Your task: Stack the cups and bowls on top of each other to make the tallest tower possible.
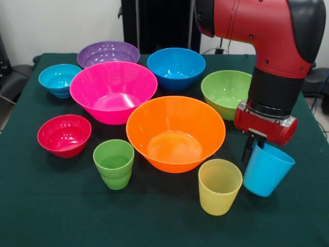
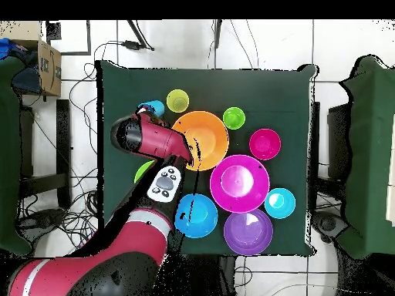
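My gripper (image 1: pixel 255 150) is at the front right of the table, shut on the rim of the sky-blue cup (image 1: pixel 267 171), which hangs tilted just above the cloth. The cup also shows in the overhead view (image 2: pixel 154 108). The yellow ridged cup (image 1: pixel 219 186) stands upright just left of it. The green stepped cup (image 1: pixel 113 163) stands at the front left. The orange bowl (image 1: pixel 175 133) sits in the middle and the pink bowl (image 1: pixel 113 90) behind it. The purple (image 1: pixel 108 53), blue (image 1: pixel 176 68), green (image 1: pixel 226 92), teal (image 1: pixel 59 80) and red (image 1: pixel 65 135) bowls stand around them. No cups are nested.
The dark green table (image 1: pixel 46 206) has bare cloth along its front edge. My red arm (image 2: pixel 158 142) covers part of the green bowl in the overhead view. Cables and a cardboard box (image 2: pixel 48 68) lie on the floor beyond the table.
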You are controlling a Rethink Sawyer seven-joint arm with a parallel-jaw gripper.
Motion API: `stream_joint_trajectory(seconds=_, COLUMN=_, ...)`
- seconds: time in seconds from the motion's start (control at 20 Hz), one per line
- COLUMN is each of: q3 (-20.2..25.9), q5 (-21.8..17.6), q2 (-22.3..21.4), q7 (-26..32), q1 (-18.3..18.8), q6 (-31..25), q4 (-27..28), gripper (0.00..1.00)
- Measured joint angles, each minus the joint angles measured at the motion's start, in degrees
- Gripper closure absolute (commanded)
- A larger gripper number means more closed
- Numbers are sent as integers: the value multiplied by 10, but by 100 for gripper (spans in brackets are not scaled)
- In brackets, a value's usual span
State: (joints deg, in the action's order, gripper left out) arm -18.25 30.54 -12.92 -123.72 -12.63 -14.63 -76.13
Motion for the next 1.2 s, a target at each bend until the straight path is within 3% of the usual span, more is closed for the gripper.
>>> stream_joint_trajectory(seconds=0.25, q3=11, q5=0, q2=-11, q7=0, q1=3, q6=0, q4=-4, gripper=100)
stream_joint_trajectory(seconds=0.6, q3=46, q5=0, q2=-63, q7=0, q1=21, q6=-34, q4=-36, gripper=100)
stream_joint_trajectory(seconds=0.85, q3=58, q5=0, q2=-105, q7=0, q1=31, q6=-80, q4=-63, gripper=100)
stream_joint_trajectory(seconds=1.2, q3=48, q5=-16, q2=-177, q7=0, q1=37, q6=-199, q4=-89, gripper=100)
